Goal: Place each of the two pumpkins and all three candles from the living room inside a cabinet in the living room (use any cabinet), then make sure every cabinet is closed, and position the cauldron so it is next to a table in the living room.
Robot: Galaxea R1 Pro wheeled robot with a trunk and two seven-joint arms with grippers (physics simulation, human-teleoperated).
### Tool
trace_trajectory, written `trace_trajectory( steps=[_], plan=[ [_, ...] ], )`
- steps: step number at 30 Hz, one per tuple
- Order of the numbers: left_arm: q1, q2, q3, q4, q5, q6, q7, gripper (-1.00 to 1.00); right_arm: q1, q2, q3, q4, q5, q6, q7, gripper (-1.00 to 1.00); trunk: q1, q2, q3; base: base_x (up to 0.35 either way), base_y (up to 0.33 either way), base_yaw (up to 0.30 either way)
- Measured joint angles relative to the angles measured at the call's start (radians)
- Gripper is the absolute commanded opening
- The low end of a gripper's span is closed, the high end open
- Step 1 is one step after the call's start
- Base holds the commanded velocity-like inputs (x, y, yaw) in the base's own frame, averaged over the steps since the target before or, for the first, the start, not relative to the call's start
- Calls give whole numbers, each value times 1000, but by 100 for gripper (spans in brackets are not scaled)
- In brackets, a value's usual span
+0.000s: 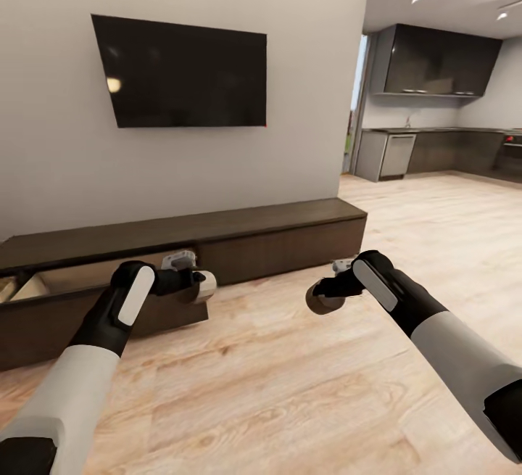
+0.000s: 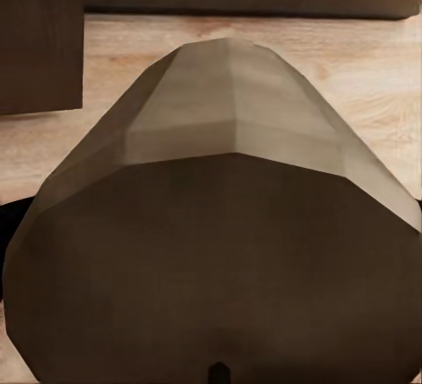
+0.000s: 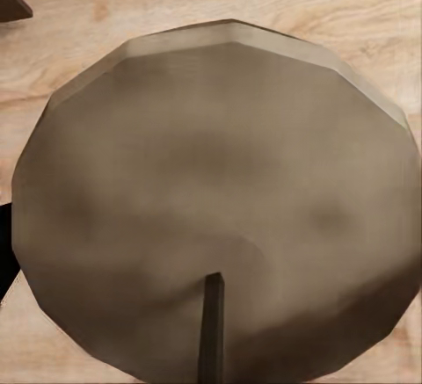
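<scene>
We're at the cabinet (image 1: 181, 232), drawer (image 1: 87, 279) open | left tool (image 1: 199, 283) gripping one candle (image 1: 205, 286) at the drawer's corner | right tool (image 1: 326, 295) gripping another candle (image 1: 321, 301) above the floor | carry left inward over the pale interior, release low.

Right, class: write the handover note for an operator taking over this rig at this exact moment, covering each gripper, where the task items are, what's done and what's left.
Left gripper: shut on a candle, held by the open drawer of the cabinet.
Right gripper: shut on a second candle, held over the wood floor, apart from the cabinet.
Done: one drawer is pulled open, with something pale at its far left end that I can't identify.
Left: put both candles in the drawer, find the third candle, both pumpkins and the cauldron, then close every cabinet.
</scene>
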Motion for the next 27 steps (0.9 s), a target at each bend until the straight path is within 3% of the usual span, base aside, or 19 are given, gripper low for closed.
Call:
trace_trajectory(
  steps=[19, 27],
  plan=[
    [0, 0, 0, -1, 0, 0, 0, -100, 0, 0, 1, 0, -1, 0, -1, -100, 0, 0, 0, 308, -21, 289],
    [0, 0, 0, -1, 0, 0, 0, -100, 0, 0, 1, 0, -3, 0, -1, -100, 0, 0, 0, 298, 76, 283]
  ],
)
